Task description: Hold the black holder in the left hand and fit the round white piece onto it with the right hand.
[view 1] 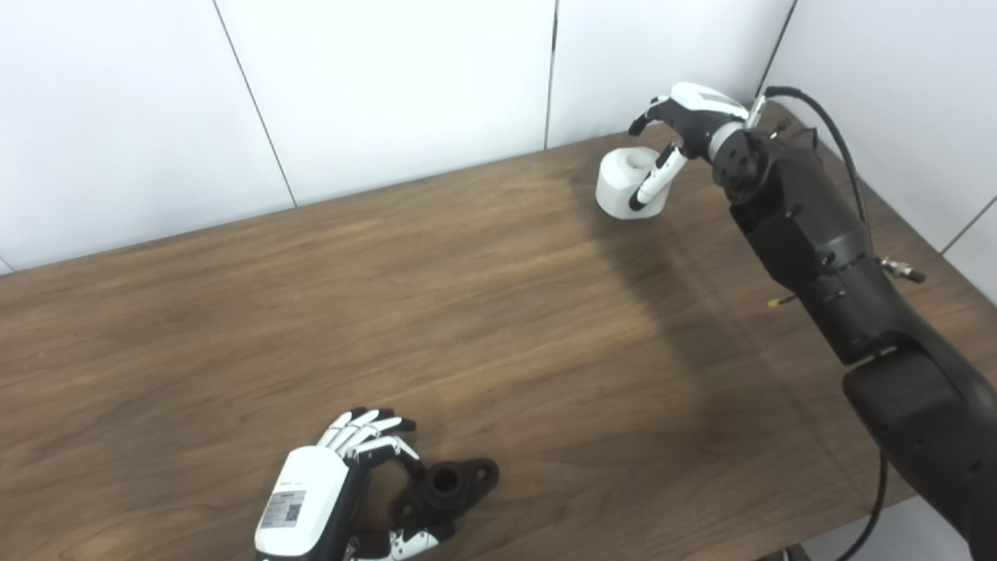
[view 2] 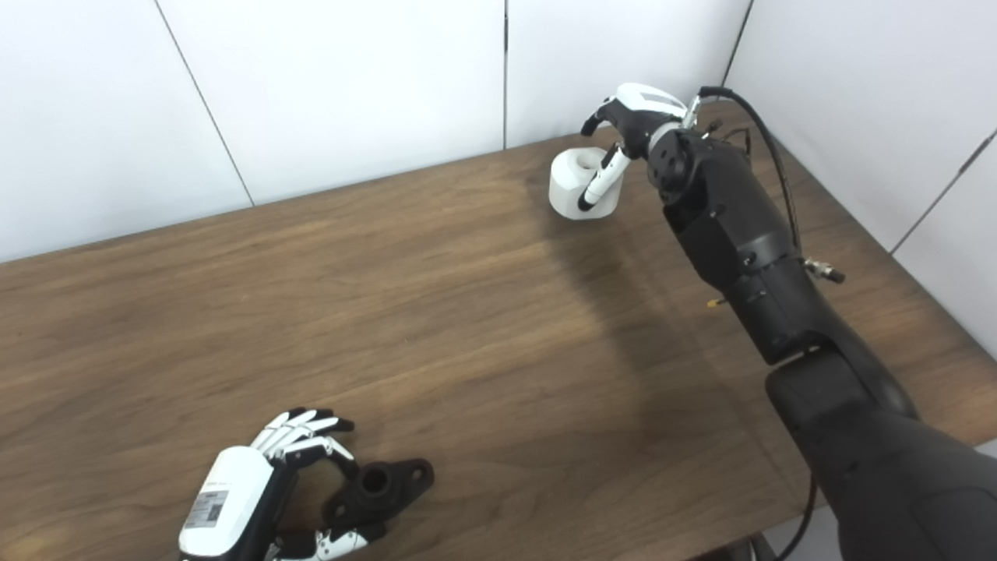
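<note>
The matte black plastic holder with a round socket and two flat ears lies on the brown wood-grain table near its front edge. The left hand has its curled fingers and thumb closing around the holder's left end; whether they actually press on it is unclear. The short round white piece with a hollow top stands upright at the far right of the table, close to the white panelled wall. The right hand arches over it, one finger lying down its front face, its grasp not clearly closed. The right eye view shows more of the right forearm and the table's right edge; the left eye view shows the left hand more fully.
</note>
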Controlling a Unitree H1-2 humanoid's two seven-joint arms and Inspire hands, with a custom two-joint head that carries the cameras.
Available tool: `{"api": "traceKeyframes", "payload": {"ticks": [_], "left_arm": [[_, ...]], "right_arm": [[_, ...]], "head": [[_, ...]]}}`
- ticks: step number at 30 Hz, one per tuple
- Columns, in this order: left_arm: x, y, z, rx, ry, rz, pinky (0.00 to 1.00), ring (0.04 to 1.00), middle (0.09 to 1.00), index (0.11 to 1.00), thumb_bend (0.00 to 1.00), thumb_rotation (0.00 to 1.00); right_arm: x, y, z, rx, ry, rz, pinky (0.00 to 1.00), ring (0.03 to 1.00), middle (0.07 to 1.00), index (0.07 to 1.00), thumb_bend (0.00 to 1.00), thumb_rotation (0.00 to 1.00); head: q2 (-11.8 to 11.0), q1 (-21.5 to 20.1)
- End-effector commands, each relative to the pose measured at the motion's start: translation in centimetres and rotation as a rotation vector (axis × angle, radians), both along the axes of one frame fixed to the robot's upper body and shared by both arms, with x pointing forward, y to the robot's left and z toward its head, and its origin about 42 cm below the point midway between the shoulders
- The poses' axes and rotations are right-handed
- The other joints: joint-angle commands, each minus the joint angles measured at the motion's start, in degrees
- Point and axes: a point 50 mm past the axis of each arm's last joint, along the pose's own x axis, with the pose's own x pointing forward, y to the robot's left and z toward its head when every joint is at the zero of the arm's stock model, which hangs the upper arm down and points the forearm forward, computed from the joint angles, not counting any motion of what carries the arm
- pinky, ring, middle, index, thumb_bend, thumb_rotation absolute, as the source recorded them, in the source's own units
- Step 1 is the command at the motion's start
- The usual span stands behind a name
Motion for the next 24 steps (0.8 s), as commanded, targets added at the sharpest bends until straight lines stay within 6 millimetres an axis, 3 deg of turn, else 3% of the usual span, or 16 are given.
{"api": "traceKeyframes", "payload": {"ticks": [1, 24], "left_arm": [[-1.02, 0.68, -2.06, 0.094, 0.121, 0.011, 0.89, 0.849, 0.78, 0.487, 0.52, 0.05], [-0.98, 0.42, -1.98, 0.095, 0.096, 0.012, 0.88, 0.842, 0.776, 0.486, 0.52, 0.05]], "right_arm": [[0.99, -0.12, 3.69, -0.031, -0.109, -0.002, 0.93, 1.0, 0.969, 0.776, 0.94, 0.18], [0.49, -0.68, 3.3, -0.042, -0.098, 0.013, 0.94, 1.0, 0.929, 0.666, 0.86, 0.18]], "head": [[0.1, 0.1], [0.4, 0.6]]}}
